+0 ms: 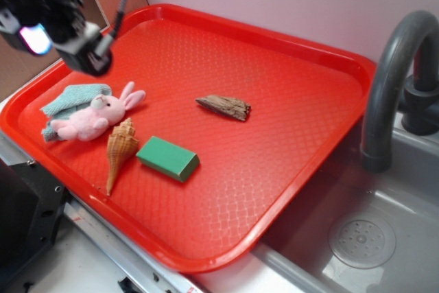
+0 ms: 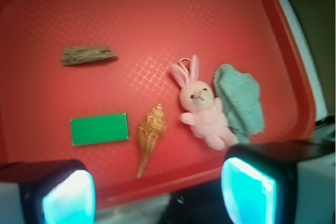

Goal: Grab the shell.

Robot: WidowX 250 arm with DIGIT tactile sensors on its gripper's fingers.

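The shell (image 1: pixel 119 150) is a tan-orange ridged spiral lying on the red tray (image 1: pixel 274 87), wide end up, thin tip toward the tray's front rim. It lies between a pink toy rabbit (image 1: pixel 96 116) and a green block (image 1: pixel 168 158). In the wrist view the shell (image 2: pixel 149 136) is at lower centre, tip pointing down. My gripper (image 1: pixel 51 32) hangs high above the tray's left corner, well clear of the shell. Its jaws stand wide apart in the wrist view, gripper (image 2: pixel 157 192) open, with nothing between the glowing pads (image 2: pixel 68 198).
A flat dark-brown piece of wood (image 1: pixel 224 106) lies mid-tray. A teal cloth (image 1: pixel 72 101) sits behind the rabbit at the left edge. A grey faucet (image 1: pixel 391 80) and sink (image 1: pixel 363 238) are to the right of the tray.
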